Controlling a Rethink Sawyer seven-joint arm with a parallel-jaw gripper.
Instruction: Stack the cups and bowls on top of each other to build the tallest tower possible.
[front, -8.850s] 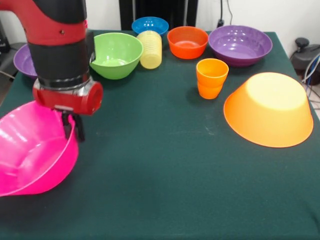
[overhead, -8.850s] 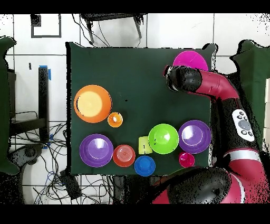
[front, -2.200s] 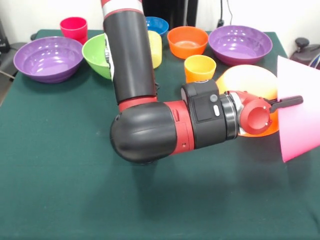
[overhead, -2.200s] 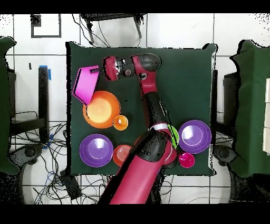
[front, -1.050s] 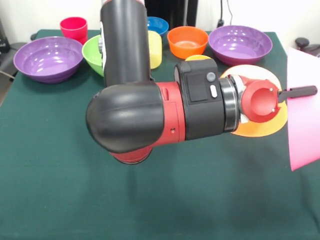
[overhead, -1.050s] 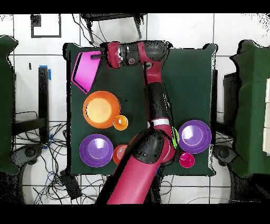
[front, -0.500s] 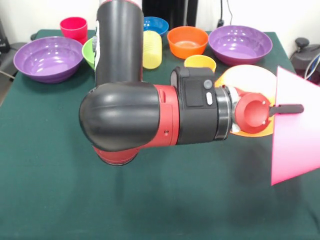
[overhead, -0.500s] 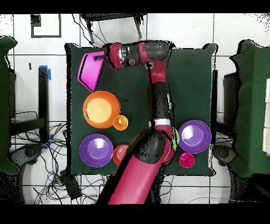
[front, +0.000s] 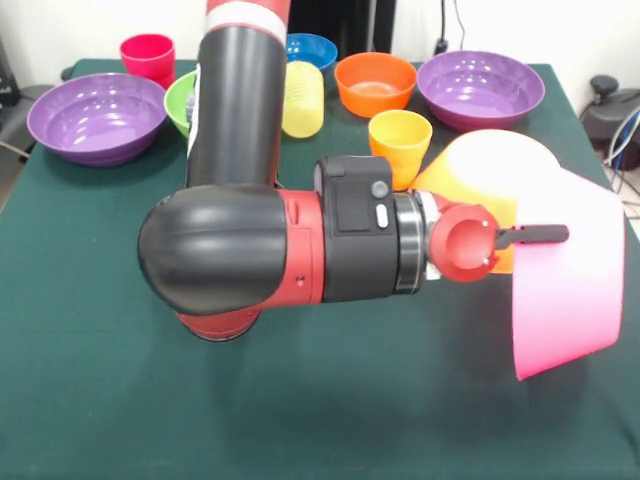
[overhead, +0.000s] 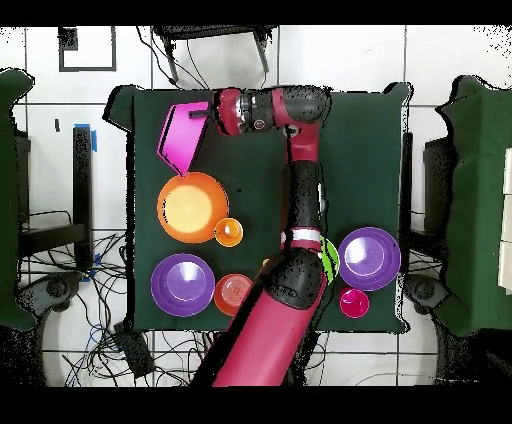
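One big pink bowl (front: 562, 280) is hanging off the jaws (front: 535, 236) right now, tipped on its side up off the counter (front: 320, 400), and the jaws are closed on its rim. In the overhead view the same bowl (overhead: 180, 138) sits out past the end of the arm (overhead: 300, 190), just beside the large orange bowl (overhead: 191, 207) and not clearly touching it.

That large orange bowl (front: 490, 180) is upside down on the green counter, partly hidden behind the wrist and the pink one. The orange cup (front: 400, 138) stands upright right next to it.

Along the robot's side of the counter you've got a purple bowl (front: 97, 116), the red cup (front: 147, 57), a sliver of the green bowl (front: 178, 100) peeking out from behind the arm, the ribbed yellow cup (front: 303, 98) lying on its side, the small blue bowl (front: 318, 47), the small orange-red bowl (front: 375, 84) and the second purple bowl (front: 481, 90). All of those bowls sit open side up, each on its own, nothing nested or stacked.
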